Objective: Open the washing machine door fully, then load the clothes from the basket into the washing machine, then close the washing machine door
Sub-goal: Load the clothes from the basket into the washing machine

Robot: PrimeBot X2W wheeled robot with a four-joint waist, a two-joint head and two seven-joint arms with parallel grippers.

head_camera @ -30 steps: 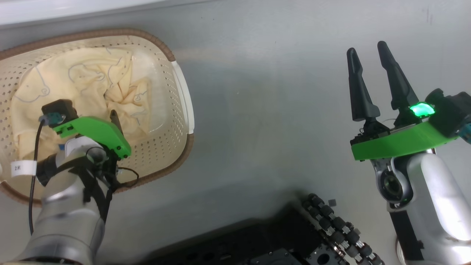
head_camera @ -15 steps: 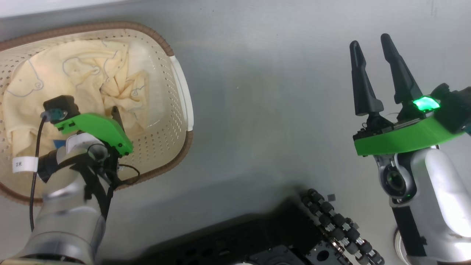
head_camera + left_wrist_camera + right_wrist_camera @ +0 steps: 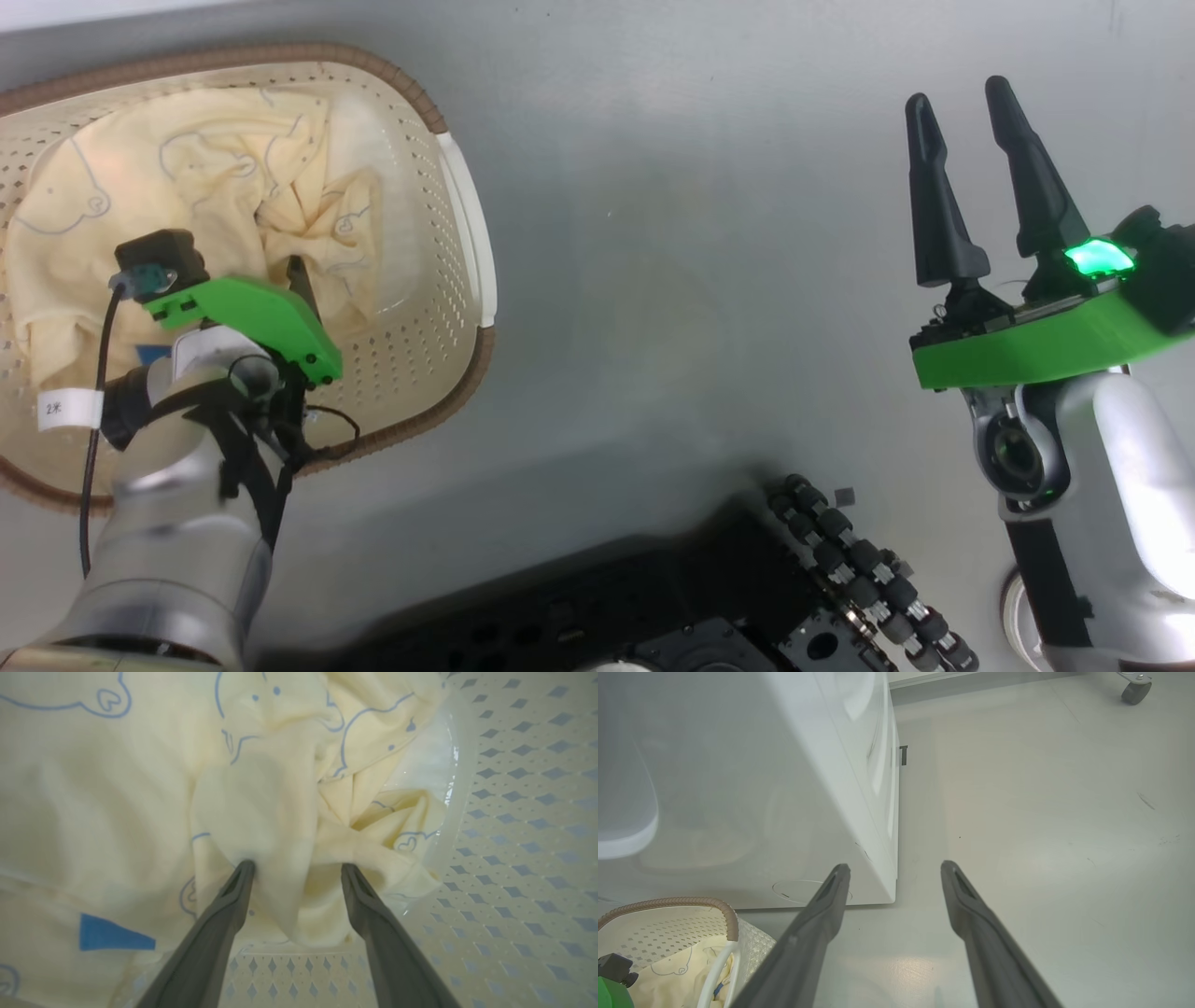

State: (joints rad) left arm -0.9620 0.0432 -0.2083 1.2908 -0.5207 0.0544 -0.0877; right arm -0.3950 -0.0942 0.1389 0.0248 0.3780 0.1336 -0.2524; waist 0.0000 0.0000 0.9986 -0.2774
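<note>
While the pale cream-yellow fabric clothes [image 3: 261, 788] lie bunched between the spread fingers of my left gripper [image 3: 296, 868], unpinched, inside the cream perforated plastic basket [image 3: 420, 308], I judge loading not yet begun; the right gripper [image 3: 895, 868] hangs spread, empty; its wrist view adds the white washing machine [image 3: 738, 788] left of its fingers; whether that stands open I cannot tell.

**Head view:** high, facing steeply down on the plain grey floor [image 3: 672, 280]; the small cream perforated plastic basket with brown woven-look rim [image 3: 411, 103] lies well left of the right pincer [image 3: 959, 91].
**Left wrist view:** very near, looking along the left pincer [image 3: 298, 864] into pale cream-yellow cloth with thin outline drawings [image 3: 117, 788].
**Right wrist view:** low, facing the big white washing machine [image 3: 738, 788] beyond that pincer.
All three share basket and cloth.
</note>
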